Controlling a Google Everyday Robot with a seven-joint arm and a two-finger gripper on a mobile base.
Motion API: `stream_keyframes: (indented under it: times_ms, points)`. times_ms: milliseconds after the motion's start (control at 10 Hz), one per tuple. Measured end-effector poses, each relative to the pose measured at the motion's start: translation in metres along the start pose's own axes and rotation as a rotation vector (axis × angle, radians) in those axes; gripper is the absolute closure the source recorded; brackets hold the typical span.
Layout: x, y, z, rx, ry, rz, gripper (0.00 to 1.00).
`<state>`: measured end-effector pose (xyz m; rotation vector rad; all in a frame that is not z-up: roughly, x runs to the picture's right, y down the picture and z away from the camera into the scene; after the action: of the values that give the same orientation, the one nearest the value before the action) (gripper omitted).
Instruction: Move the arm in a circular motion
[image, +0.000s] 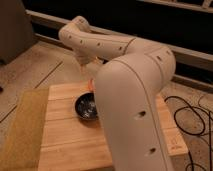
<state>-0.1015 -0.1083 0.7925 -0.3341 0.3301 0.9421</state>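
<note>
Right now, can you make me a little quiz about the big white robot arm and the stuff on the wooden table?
1. True or false: the dark bowl sits on the wooden table.
2. What lies along the table's left edge: A) a yellowish mat, B) a red cup, C) a book?
3. Where is the gripper compared with the bowl?

Key
1. True. The bowl rests near the table's middle.
2. A. The yellowish mat covers the left strip.
3. It hangs above the bowl's far side, at the narrow end of the arm, not touching it. The jaws are too hidden to judge.
</note>
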Motion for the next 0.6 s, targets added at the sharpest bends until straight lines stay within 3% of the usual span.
stream_keyframes:
  times_ms: [400,600]
  points:
    - [-0.009,0.084,0.005,-0.08,-0.008,-0.166,0.35]
    - [0.006,0.109,0.008,-0.119,-0.015,-0.185,0.35]
